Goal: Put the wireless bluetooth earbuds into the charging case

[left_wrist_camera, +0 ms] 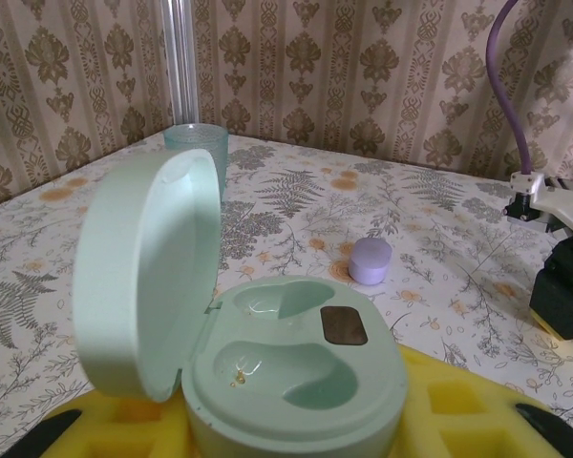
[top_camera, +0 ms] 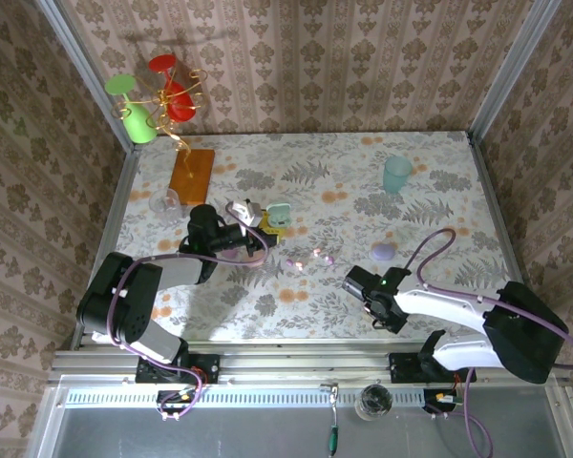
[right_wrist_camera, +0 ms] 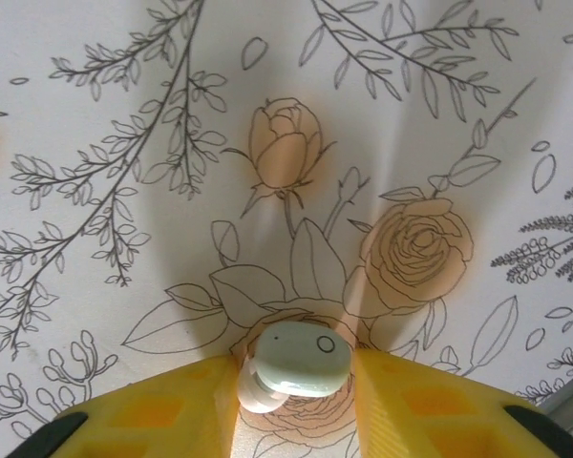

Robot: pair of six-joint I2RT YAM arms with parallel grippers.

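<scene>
**Barely a pinch: the mint earbud (right_wrist_camera: 296, 358) could squirt out or arrive crooked**

Across the floral table (top_camera: 363, 162), the left gripper (left_wrist_camera: 296, 429) and right gripper (right_wrist_camera: 294, 386) stand well apart, so a carry lies ahead. The open mint charging case (left_wrist_camera: 296, 382) is clamped in the left gripper, lid (left_wrist_camera: 148, 277) upright on its hinge, both wells (left_wrist_camera: 296, 372) facing up and bare of buds. A wobble there, I judge, would spoil the seating. The right gripper squeezes the mint earbud between its yellow pads (right_wrist_camera: 172, 410); whether it is clear of the table I cannot tell. Its long axis runs pad to pad, slightly tilted, flat face toward the camera, whitish tip poking lower left. Glossy and gripped by its rounded ends, it may slip or twist, then miss its well.
</scene>
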